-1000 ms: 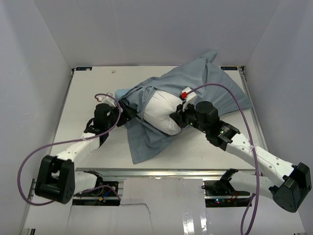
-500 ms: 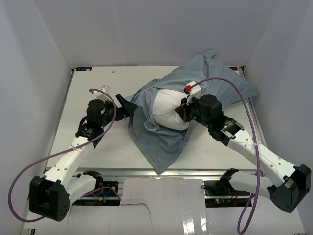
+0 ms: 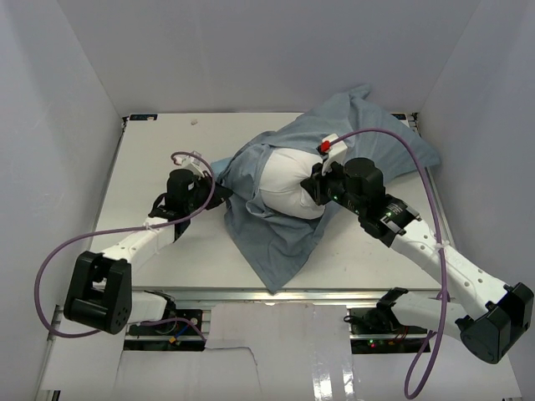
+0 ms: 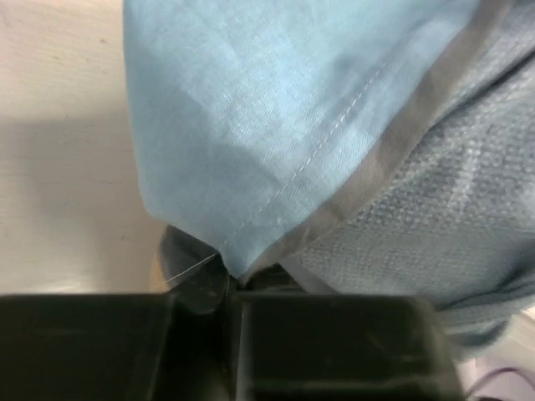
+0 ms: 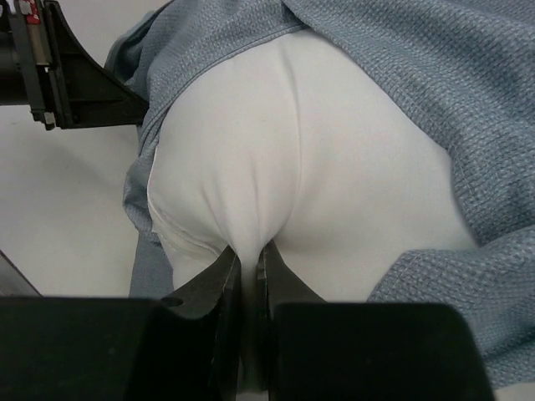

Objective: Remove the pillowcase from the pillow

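Observation:
The grey-blue pillowcase [image 3: 351, 142] lies rumpled across the middle and back right of the table, part of it still wrapped round the white pillow [image 3: 291, 185]. A bare end of the pillow [image 5: 309, 159] bulges out of the cloth. My right gripper [image 5: 249, 259] is shut on a pinch of the pillow's white fabric. My left gripper [image 4: 230, 276] is shut on the hemmed edge of the pillowcase [image 4: 276, 125] at the cover's left side; from above, the left gripper [image 3: 213, 180] is at that cloth edge.
The white table [image 3: 150, 150] has walls on the left, back and right. A flap of the pillowcase [image 3: 276, 251] trails toward the front rail [image 3: 251, 294]. Purple cables loop off both arms. The left arm's black fingers [image 5: 75, 92] show in the right wrist view.
The left gripper was open half a second ago and has come in to the cloth edge and shut on it. The right gripper has kept its hold on the pillow.

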`<action>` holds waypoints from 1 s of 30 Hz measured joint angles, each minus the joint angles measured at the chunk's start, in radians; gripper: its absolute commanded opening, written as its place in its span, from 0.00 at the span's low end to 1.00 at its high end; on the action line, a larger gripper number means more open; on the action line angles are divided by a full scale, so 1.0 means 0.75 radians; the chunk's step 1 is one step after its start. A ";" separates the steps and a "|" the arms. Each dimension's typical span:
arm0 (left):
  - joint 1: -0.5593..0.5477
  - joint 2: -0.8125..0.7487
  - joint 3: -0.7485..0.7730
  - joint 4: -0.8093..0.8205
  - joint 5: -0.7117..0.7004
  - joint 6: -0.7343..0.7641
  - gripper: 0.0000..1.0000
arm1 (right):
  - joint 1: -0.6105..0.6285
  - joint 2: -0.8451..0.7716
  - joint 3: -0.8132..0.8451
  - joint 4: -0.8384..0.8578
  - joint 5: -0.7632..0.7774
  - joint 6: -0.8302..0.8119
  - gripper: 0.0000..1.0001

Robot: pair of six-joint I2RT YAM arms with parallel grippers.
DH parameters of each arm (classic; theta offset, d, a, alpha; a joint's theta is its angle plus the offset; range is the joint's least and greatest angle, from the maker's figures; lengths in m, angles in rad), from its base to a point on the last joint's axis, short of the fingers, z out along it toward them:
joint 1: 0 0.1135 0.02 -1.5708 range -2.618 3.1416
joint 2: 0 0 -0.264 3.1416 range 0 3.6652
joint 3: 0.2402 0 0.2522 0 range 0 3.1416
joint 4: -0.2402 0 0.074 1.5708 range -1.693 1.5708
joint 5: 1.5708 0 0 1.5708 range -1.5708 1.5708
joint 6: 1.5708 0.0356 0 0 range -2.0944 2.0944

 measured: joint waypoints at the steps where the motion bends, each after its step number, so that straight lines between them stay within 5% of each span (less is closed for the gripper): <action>1: 0.000 0.025 0.006 0.009 -0.014 0.003 0.00 | 0.000 0.000 0.000 0.000 0.001 -0.001 0.08; 12: 0.209 0.235 0.280 -0.116 -0.454 -0.083 0.00 | -0.107 -0.178 -0.016 -0.030 -0.014 -0.005 0.08; 21: 0.215 0.565 0.376 -0.156 -0.462 -0.106 0.00 | -0.122 -0.232 -0.031 -0.039 -0.098 0.004 0.08; 22: 0.217 0.591 0.397 -0.174 -0.452 -0.099 0.04 | -0.122 -0.223 -0.035 -0.036 -0.110 0.008 0.08; 23: 0.221 0.612 0.422 -0.194 -0.432 -0.089 0.31 | -0.122 -0.221 -0.045 -0.023 -0.122 0.013 0.08; 27: 0.251 0.653 0.540 -0.282 -0.309 -0.036 0.78 | -0.126 -0.215 -0.094 0.062 -0.148 0.061 0.08; 30: 0.270 0.574 0.577 -0.343 -0.234 -0.016 0.84 | -0.127 -0.162 -0.096 0.140 -0.150 0.095 0.08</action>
